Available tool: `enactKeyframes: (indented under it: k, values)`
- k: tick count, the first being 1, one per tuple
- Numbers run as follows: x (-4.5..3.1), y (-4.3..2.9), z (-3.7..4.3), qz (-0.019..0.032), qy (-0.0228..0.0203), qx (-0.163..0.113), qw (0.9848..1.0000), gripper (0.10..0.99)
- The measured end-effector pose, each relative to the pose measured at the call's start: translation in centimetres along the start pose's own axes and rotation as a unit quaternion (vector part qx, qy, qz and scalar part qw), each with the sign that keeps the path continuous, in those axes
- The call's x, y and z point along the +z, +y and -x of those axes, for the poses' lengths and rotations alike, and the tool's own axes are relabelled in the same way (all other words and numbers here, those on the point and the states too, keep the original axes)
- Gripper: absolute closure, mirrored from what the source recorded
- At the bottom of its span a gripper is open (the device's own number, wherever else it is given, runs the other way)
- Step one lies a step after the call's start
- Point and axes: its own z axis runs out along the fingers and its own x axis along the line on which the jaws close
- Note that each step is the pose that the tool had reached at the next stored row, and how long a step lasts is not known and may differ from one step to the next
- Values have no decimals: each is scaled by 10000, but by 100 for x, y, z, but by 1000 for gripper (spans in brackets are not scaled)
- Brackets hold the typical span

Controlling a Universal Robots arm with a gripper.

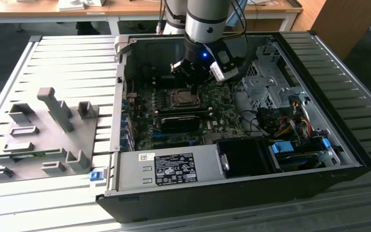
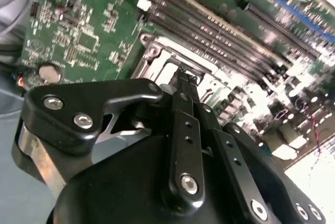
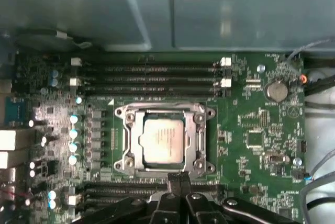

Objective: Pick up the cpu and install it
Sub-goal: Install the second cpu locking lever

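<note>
CPU seated in the socket, gripper closed just above it.

At the exterior view's left lay a grey tray (image 1: 44, 140) of upright fixtures on the slatted table (image 1: 69, 53); right of it, mid-frame, stood the open computer case (image 1: 237, 121), with the arm (image 1: 205, 19) reaching into it. In the first wrist view the cpu (image 3: 163, 140) sat at frame centre inside the socket frame (image 3: 125, 140) on the green motherboard (image 3: 251, 130), memory slots (image 3: 149, 77) above it. The gripper (image 3: 178, 176) hovered at the socket's edge, its jaws pressed together and holding nothing.
</note>
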Motion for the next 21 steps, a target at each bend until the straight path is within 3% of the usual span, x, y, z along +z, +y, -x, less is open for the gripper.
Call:
enactKeyframes:
  k: [4, 7, 14, 21]
  values:
    - [5, -83, -1, 1, 1, 0, 10000, 980]
    - [10, -89, -26, 1, 1, -1, 10000, 980]
    - [25, -95, -193, 0, 1, -2, 10000, 980]
    - [114, -101, -199, -1, 21, -2, 10000, 980]
